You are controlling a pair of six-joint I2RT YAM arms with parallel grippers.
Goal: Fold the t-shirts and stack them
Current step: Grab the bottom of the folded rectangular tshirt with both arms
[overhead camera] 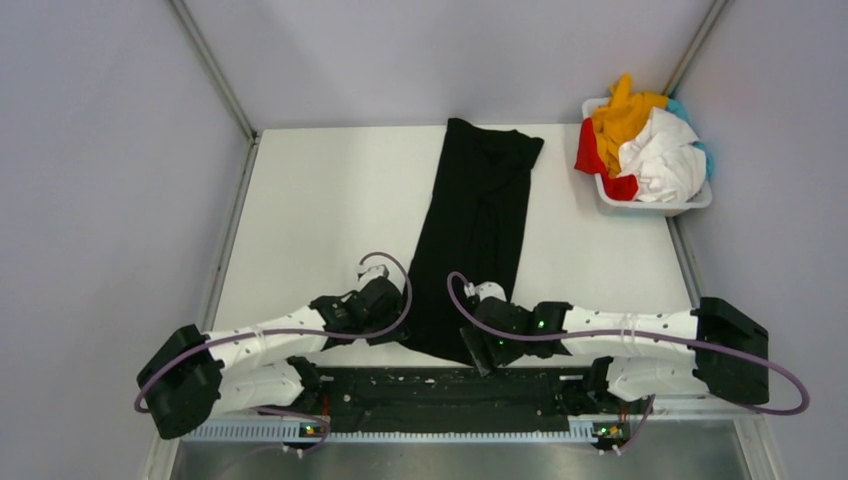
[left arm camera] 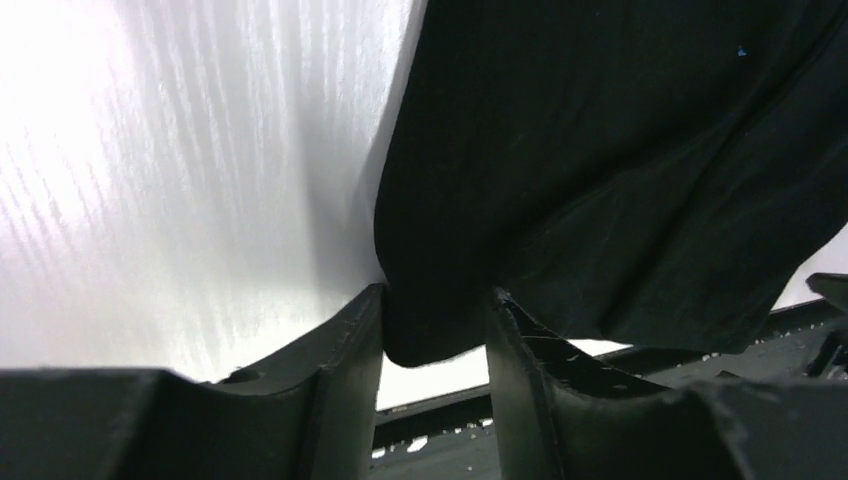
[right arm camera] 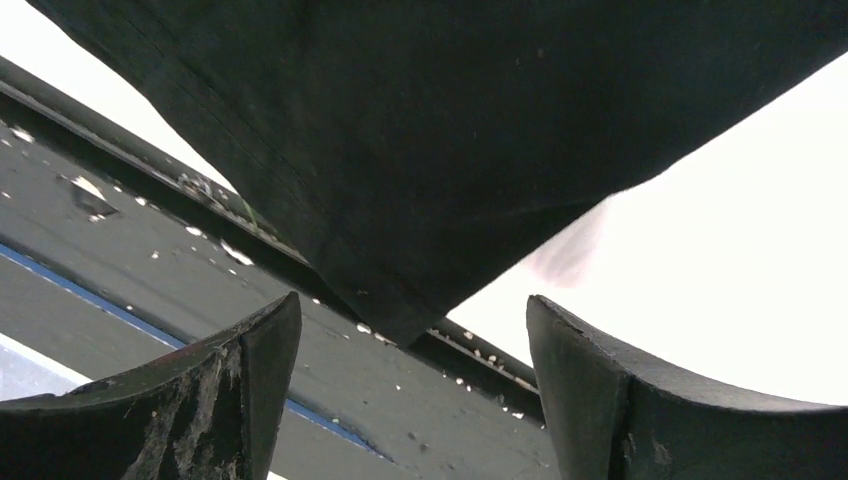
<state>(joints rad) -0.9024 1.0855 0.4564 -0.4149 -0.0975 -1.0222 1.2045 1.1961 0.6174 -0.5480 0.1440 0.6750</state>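
A large black t-shirt (overhead camera: 475,220) lies on the white table (overhead camera: 320,220), folded into a long strip from the far edge to the near edge. My left gripper (overhead camera: 398,328) is at the strip's near left corner. In the left wrist view (left arm camera: 435,295) it is closing on that black corner (left arm camera: 435,330), and the cloth touches both fingers. My right gripper (overhead camera: 478,355) is at the near right corner. In the right wrist view (right arm camera: 412,300) it is open, and the shirt's corner (right arm camera: 400,310) hangs between the fingertips without touching them.
A white plastic basket (overhead camera: 655,207) stands at the far right corner. It holds orange-yellow (overhead camera: 622,115), red (overhead camera: 590,150), white (overhead camera: 660,155) and teal (overhead camera: 706,155) t-shirts. A dark rail (overhead camera: 440,390) runs along the near edge between the arm bases.
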